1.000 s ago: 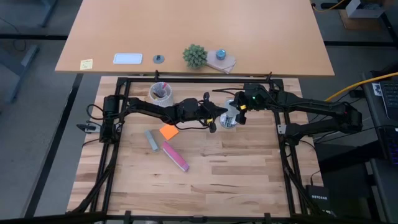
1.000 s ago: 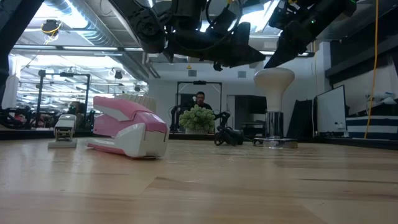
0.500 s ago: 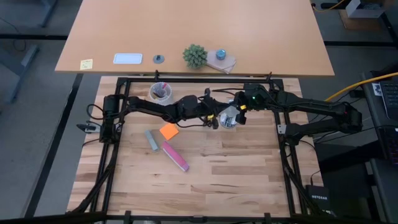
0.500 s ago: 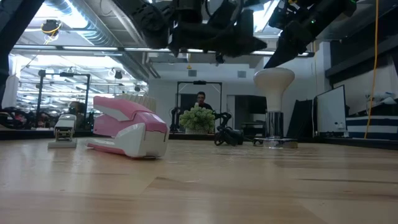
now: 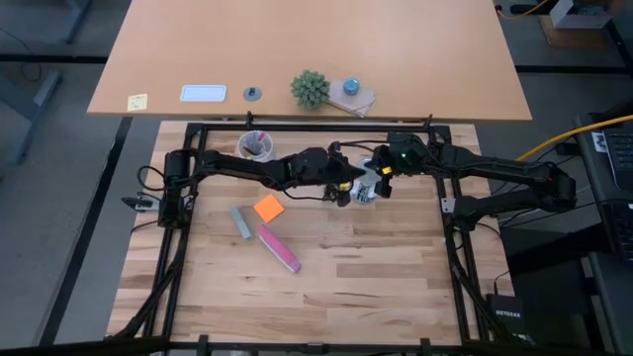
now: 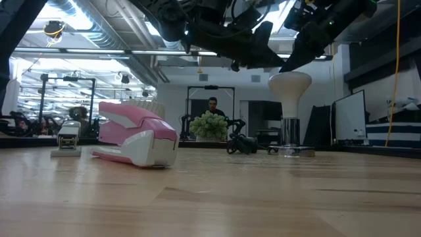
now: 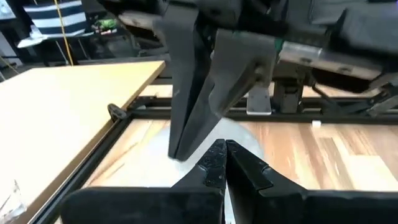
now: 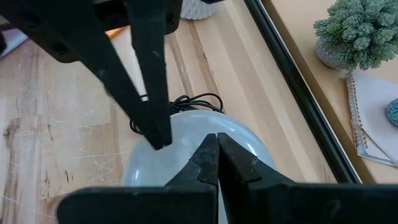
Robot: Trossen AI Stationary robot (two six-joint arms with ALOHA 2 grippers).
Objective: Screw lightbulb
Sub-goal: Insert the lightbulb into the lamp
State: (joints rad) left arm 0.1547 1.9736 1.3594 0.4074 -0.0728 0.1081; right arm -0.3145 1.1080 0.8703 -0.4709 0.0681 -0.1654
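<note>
From above, we see both arms meet mid-bench over the lightbulb [image 5: 365,185], the left gripper [image 5: 343,188] and right gripper [image 5: 381,181] close on either side. At bench height, the lightbulb [image 6: 290,83] stands upright in its socket [image 6: 290,151]. Each wrist view shows closed, empty fingers: the left gripper [image 7: 222,157] and the right gripper [image 8: 216,151], just above the white dome. To screw it well, we judge one gripper must open, straddle the dome squarely, then turn gently.

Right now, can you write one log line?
lightbulb: upright in socket | left end effector: shut, above bulb | right end effector: shut, above bulb
</note>
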